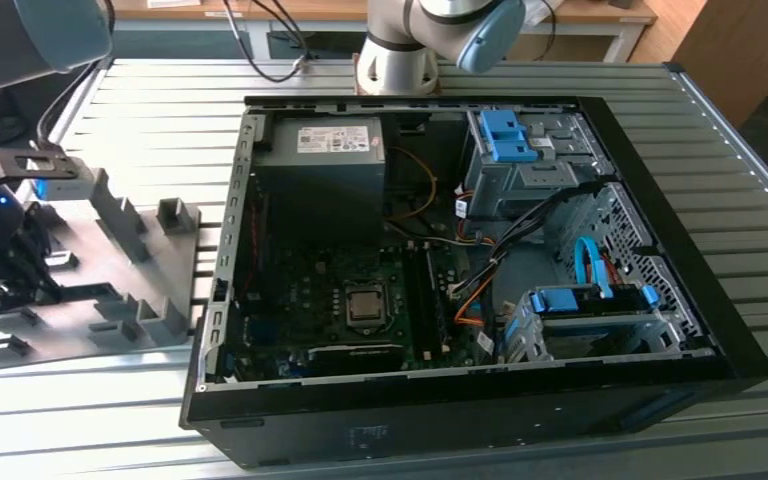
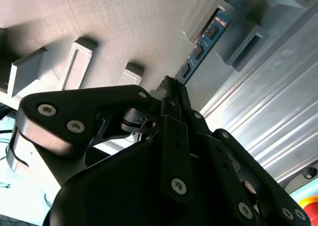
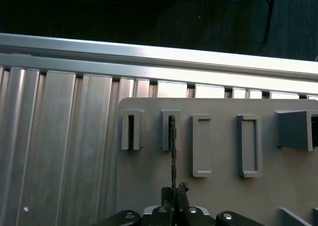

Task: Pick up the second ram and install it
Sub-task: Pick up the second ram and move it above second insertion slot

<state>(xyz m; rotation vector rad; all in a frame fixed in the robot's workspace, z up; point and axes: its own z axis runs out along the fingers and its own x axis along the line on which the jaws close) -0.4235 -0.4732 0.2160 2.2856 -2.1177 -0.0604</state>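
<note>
Aluminium desk (image 1: 731, 180) carries the computer case (image 1: 424, 430) and grey slotted tray (image 1: 77, 270). My hand (image 3: 174, 190) pinches the second ram (image 3: 173, 151), standing on edge in a tray slot. I judge it light, stiff, fragile; best held by its long edge.

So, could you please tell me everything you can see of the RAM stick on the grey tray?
The second ram is a long, thin, flat blue-green board with a row of black chips along its face. It stands on edge on the grey tray, with its far end seated in a raised slotted holder. Seen edge-on in the first wrist view, it looks like a thin dark line. The gripper is closed on its near end.
</note>
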